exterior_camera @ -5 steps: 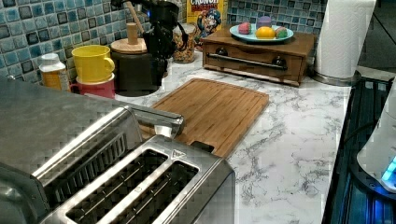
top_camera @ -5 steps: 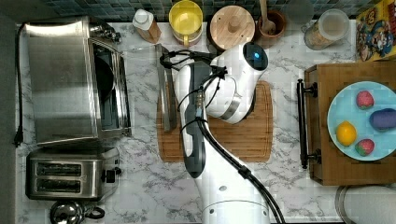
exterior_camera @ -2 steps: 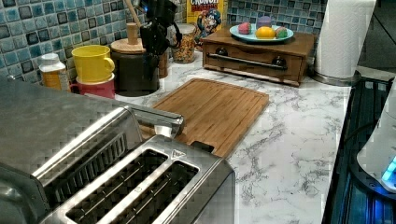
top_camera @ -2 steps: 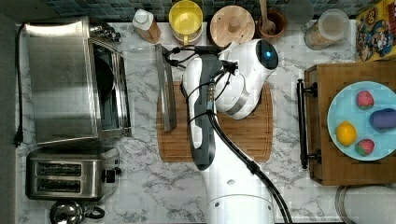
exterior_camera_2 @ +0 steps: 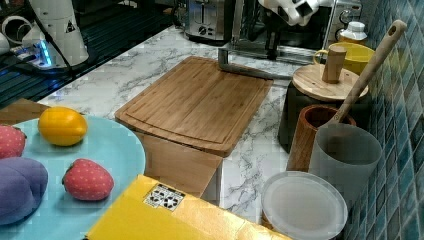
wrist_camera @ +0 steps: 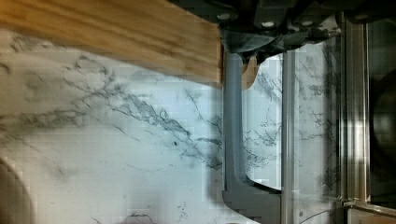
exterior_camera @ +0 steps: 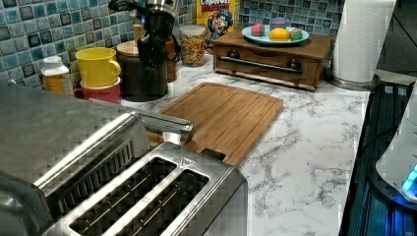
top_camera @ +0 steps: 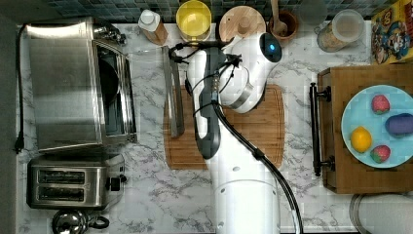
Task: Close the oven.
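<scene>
While oven [top_camera: 78, 87] door lies open | hand [top_camera: 176, 52] seemingly just above handle | grip unclear

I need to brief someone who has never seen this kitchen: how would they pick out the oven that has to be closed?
On the top view's left, two steel appliances stand on the marble counter. The oven is the larger box, with its glass door dropped open and its bar handle reaching the cutting board. The toaster beside it is smaller, with two slots.
</scene>
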Motion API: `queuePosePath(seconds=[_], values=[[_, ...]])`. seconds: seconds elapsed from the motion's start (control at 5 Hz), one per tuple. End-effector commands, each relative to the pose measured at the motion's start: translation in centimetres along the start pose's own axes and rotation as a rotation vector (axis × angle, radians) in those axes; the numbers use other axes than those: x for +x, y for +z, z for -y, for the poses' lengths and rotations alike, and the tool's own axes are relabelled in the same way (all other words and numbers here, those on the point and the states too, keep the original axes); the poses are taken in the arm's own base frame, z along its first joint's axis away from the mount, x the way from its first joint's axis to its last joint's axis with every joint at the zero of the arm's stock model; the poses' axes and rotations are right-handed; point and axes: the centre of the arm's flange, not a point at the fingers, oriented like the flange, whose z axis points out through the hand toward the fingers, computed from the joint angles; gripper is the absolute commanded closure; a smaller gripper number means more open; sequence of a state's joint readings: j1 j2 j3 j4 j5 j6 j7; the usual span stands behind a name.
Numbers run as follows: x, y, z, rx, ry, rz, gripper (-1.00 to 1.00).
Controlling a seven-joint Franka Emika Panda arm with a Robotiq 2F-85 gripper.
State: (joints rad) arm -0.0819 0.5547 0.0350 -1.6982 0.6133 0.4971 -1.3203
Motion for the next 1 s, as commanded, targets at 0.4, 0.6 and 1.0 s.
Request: queuePosePath(seconds=[0.4, 0.6, 1.0], values=[[2.6, -1.4, 5.4, -0.036, -0.138, -0.038, 1.0], [2.1, 1.0, 6.3, -0.032, -0.143, 0.025, 1.0], [2.3, 5.0, 7.6, -0.034, -0.094, 0.12, 1.0]])
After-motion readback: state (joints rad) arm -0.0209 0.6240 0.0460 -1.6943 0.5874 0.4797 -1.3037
